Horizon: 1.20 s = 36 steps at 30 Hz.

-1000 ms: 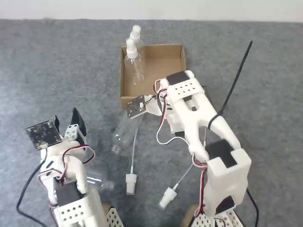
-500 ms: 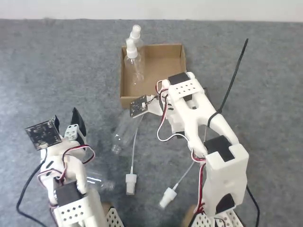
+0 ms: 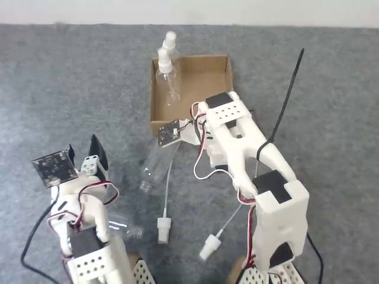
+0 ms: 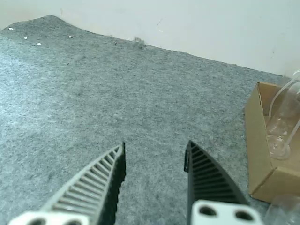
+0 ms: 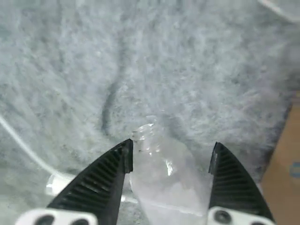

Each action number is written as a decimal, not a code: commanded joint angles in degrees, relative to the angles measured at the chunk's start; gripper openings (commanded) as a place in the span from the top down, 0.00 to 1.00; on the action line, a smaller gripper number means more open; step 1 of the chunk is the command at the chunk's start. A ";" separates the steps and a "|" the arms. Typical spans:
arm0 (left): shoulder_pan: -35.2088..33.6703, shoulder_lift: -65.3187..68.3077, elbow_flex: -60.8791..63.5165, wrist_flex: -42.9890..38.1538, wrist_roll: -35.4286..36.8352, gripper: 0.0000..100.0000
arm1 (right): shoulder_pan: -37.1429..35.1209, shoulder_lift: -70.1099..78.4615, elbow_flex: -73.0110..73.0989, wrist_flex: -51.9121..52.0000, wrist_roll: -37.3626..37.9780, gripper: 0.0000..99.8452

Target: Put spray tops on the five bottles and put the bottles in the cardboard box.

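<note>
Bottle of clear plastic (image 3: 155,163), uncapped, flat on grey felt tabletop (image 3: 71,89) just beside brown cardboard box (image 3: 228,71) | right gripper (image 5: 172,145) spread astride neck, likely for pickup | left gripper (image 4: 155,145) apart, empty, idle

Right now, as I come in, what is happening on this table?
The right gripper hangs open over a bare bottle that lies on the mat beside the box, one jaw on each side of it, not yet closed. The left gripper is open too, holding nothing. Two capped bottles stand at the box's far left corner. Two more bottles and two spray tops lie loose near the arms.
</note>
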 commanded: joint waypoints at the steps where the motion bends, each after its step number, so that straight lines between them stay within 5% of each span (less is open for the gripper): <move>1: -0.26 -0.97 -0.66 -0.44 0.00 0.80 | -0.40 0.13 1.85 -4.79 -1.14 0.78; 15: -0.26 -0.97 -0.66 -0.35 0.00 0.80 | -5.41 0.13 -0.44 -7.69 -15.65 0.78; 36: -0.26 -0.88 -0.66 -0.35 0.00 0.80 | -3.47 -10.24 -3.69 9.10 -5.98 0.69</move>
